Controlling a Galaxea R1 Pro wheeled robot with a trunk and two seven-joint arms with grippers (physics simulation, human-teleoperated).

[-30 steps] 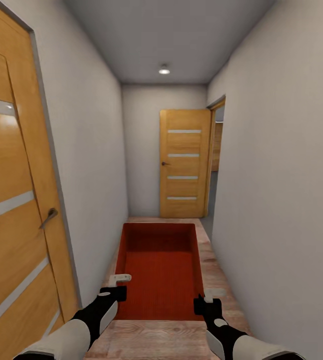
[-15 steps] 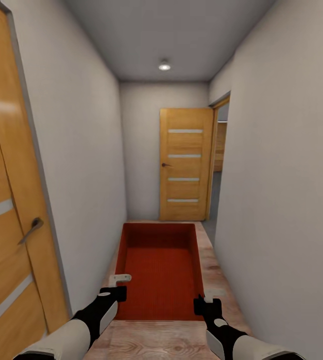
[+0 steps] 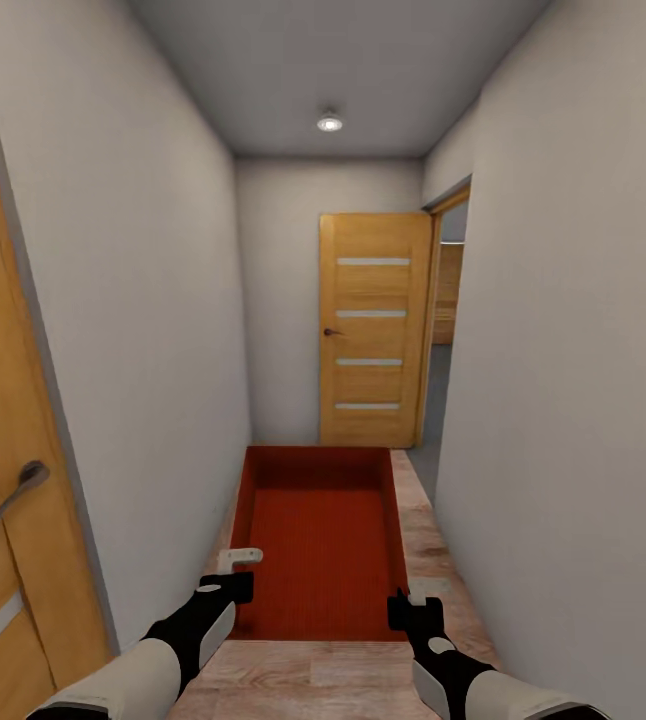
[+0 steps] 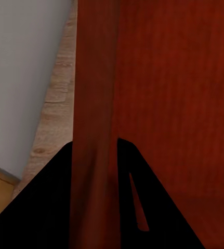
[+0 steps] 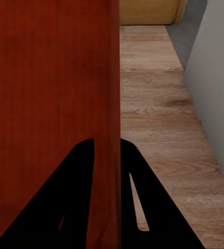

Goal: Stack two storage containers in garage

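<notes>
Carrying an orange-red box (image 3: 318, 540) down a hallway toward a wooden door (image 3: 373, 330); left gripper (image 3: 231, 572) and right gripper (image 3: 410, 598) each pinch a side wall, jaws narrow.

— Narrow corridor: plain pale grey walls (image 3: 153, 330) on both sides, grey ceiling with one round recessed lamp (image 3: 330, 123) lit.

— And underfoot?

— Light wood-plank floor (image 3: 428, 545), running ahead toward an open honey-coloured wooden door with four pale horizontal strips (image 3: 371, 340) at the far end.

— Anything nearer?

— Another wooden door with a curved metal handle (image 3: 8, 495) close by on the left; an open doorway (image 3: 446, 330) on the right beside the far door.
</notes>
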